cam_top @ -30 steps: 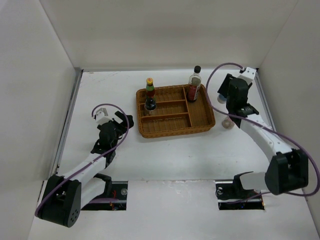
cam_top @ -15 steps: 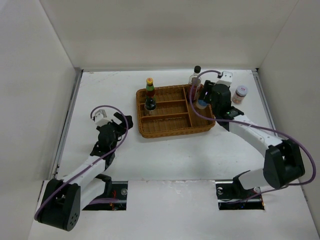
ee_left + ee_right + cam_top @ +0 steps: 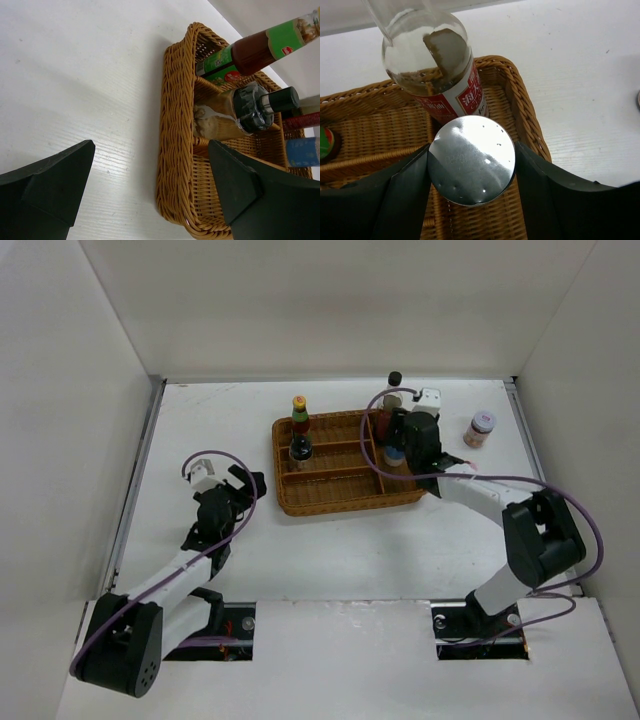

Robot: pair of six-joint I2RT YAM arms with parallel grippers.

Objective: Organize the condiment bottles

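My right gripper is shut on the silver-lidded blue-label jar and holds it upright in the right compartment of the wicker tray. The tall dark-sauce bottle stands just behind the jar in the same compartment. The yellow-red-capped bottle and the small black-capped bottle stand in the tray's left end. The pink-capped shaker stands on the table right of the tray. My left gripper is open and empty, just left of the tray's near left corner. The short silver-lidded jar is out of view.
White walls enclose the table on the left, back and right. The tray's front left compartment holds nothing. My right forearm lies across the table right of the tray.
My right arm has swung left from the table beside the tray to over the tray's right compartment, with the blue-label jar in its fingers. The pink-capped shaker is now uncovered. The left arm barely moved.
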